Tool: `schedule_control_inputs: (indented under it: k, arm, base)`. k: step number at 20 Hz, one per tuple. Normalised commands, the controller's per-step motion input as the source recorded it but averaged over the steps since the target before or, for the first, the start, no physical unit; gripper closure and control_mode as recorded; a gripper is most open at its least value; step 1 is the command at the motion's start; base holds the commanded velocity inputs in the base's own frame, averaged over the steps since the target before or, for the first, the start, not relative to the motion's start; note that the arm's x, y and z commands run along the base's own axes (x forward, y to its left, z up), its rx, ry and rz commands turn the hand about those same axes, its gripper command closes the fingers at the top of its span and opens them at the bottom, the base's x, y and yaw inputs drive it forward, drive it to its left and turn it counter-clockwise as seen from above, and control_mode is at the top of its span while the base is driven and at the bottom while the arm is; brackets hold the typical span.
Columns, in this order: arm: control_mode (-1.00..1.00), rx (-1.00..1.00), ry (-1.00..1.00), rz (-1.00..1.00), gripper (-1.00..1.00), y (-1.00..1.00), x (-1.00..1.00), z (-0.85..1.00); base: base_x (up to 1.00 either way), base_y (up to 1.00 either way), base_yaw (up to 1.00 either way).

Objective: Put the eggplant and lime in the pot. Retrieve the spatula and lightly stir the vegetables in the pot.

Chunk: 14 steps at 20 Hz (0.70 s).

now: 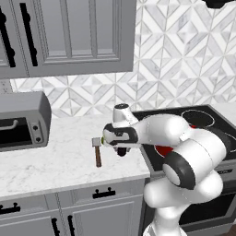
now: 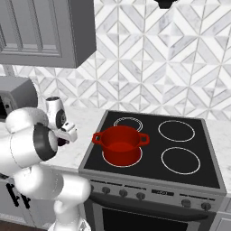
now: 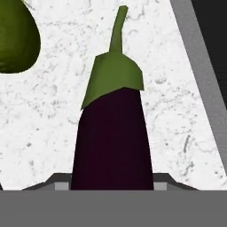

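**Gripper low over eggplant on counter**

Gripper (image 1: pixel 121 151) down at marble counter (image 1: pixel 60 152), just left of stove (image 2: pixel 153 153). In hand view, eggplant (image 3: pixel 113 137) lying on counter, dark purple body running down between the finger tips, green cap and stem pointing to top of frame. Tips mostly hidden at bottom edge, so cannot tell jaw state: spread or pinching unclear. Lime (image 3: pixel 15 37) up-left of eggplant in hand view, near but apart, partly cut off by frame. Spatula (image 1: pixel 97 152) flat on counter just left of gripper, grey head toward wall, brown handle toward counter edge. Red pot (image 2: pixel 121 144) upright on front-left burner, well apart from vegetables. Toaster oven (image 1: pixel 20 122) far left on counter.
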Motion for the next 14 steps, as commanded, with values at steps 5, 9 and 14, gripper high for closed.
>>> schedule_control_inputs:
  k: [5, 9, 14]
  arm:
    - [-1.0, 0.1, 0.08, -0.06, 1.0, 0.0, -0.36, 1.0]
    - [-1.0, 0.12, 0.2, -0.14, 1.0, -0.03, -0.48, 1.0]
    - [-1.0, 0.09, 0.3, -0.21, 1.0, -0.11, -0.42, 0.98]
  base:
    - [0.0, 0.0, 0.0]
    - [0.0, 0.0, 0.0]
    - [0.0, 0.0, 0.0]
